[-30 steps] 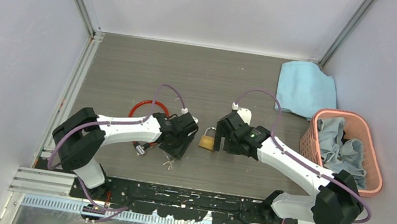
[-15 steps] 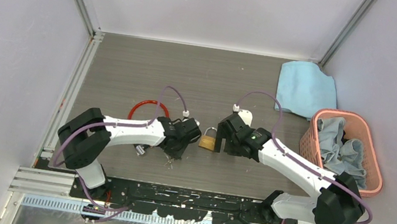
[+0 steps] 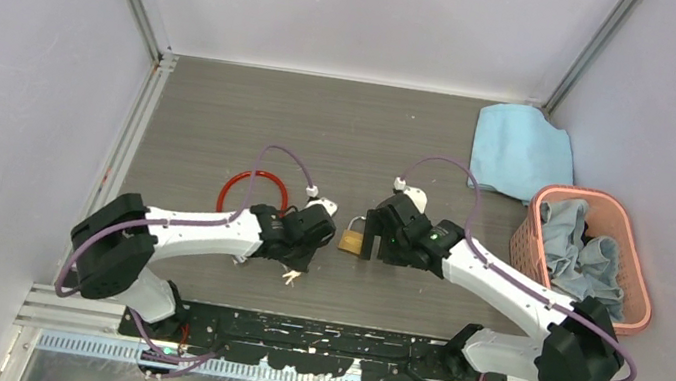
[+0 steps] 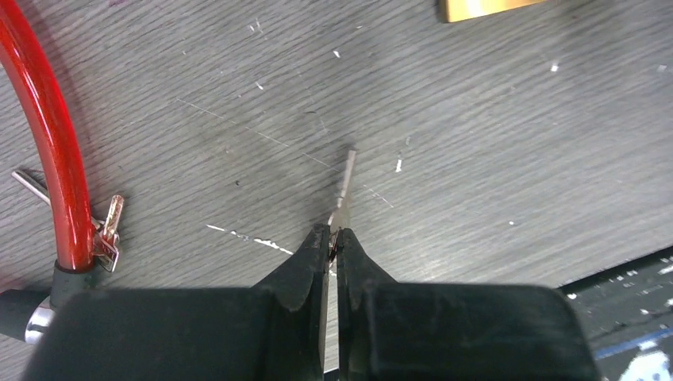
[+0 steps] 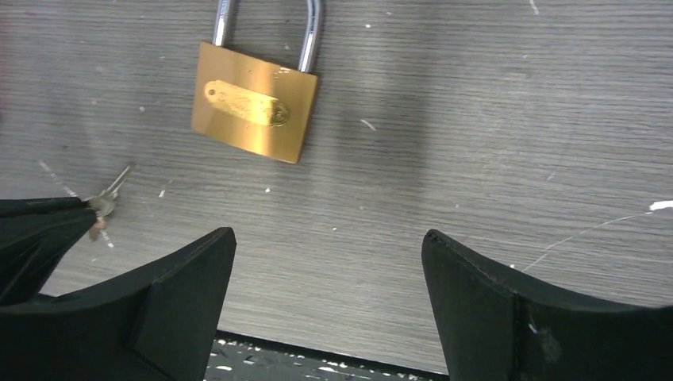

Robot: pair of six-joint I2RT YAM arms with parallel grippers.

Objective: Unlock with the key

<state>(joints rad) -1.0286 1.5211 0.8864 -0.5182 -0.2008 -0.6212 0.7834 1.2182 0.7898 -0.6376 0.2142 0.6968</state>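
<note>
A thin silvery key (image 4: 346, 184) sticks out forward from between the tips of my left gripper (image 4: 333, 232), which is shut on it just above the table. In the top view the key (image 3: 291, 276) shows at that gripper (image 3: 297, 263), left of the brass padlock (image 3: 351, 242). The padlock (image 5: 254, 103) lies flat on the table, steel shackle pointing away. My right gripper (image 5: 327, 248) hovers open just to the right of it, nothing between its fingers. In the right wrist view the held key (image 5: 109, 195) appears at the left.
A red cable lock (image 4: 49, 135) loops on the table left of the left gripper, small keys (image 4: 109, 231) hanging by its black end. A pink basket (image 3: 635, 257) of cloths stands at the right, a blue cloth (image 3: 519, 149) behind it.
The left gripper has gone from open to shut on the key and shifted slightly toward the near edge. The right arm has barely moved.
</note>
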